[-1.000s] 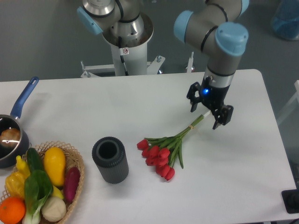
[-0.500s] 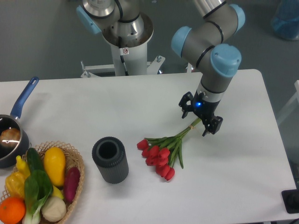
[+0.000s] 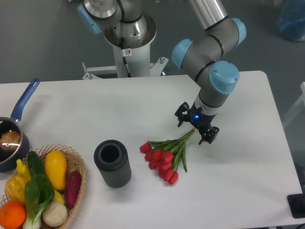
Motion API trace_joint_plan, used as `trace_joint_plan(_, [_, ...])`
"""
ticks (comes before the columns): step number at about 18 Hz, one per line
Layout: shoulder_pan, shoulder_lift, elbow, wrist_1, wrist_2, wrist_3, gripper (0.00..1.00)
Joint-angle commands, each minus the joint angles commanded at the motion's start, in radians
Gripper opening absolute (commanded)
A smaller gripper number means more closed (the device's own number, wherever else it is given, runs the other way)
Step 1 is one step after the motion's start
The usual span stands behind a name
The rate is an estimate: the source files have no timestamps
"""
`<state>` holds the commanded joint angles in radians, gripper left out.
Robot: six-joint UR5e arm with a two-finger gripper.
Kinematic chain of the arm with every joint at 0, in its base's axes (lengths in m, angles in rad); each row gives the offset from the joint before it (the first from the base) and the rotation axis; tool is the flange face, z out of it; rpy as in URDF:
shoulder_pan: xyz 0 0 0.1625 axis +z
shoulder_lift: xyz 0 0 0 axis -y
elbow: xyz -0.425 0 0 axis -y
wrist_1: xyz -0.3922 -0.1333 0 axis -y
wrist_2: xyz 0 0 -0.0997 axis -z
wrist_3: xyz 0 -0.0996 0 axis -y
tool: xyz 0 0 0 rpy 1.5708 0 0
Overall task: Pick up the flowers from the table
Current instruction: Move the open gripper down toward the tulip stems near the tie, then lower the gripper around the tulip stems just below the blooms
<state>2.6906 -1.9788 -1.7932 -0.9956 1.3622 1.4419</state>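
Since the earlier frames only the gripper has moved, sliding down-left along the stems; flowers lie unmoved on the table, heads toward the dark cylinder; jaws spread wide, straddling the stem ends, holding nothing; you risk closing on loose tips; stems could slip or the bunch droop.

No readable text, brands or numbers anywhere. Only marking: a small round red-and-white prohibition-style sticker on the white robot pedestal beyond the counter's far edge; its symbol is too small to make out. Nothing printed on the counter itself.
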Motion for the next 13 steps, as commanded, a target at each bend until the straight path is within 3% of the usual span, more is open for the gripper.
trace_joint_plan(13, [-0.011,-0.034,0.011,0.003,0.041,-0.003,1.0])
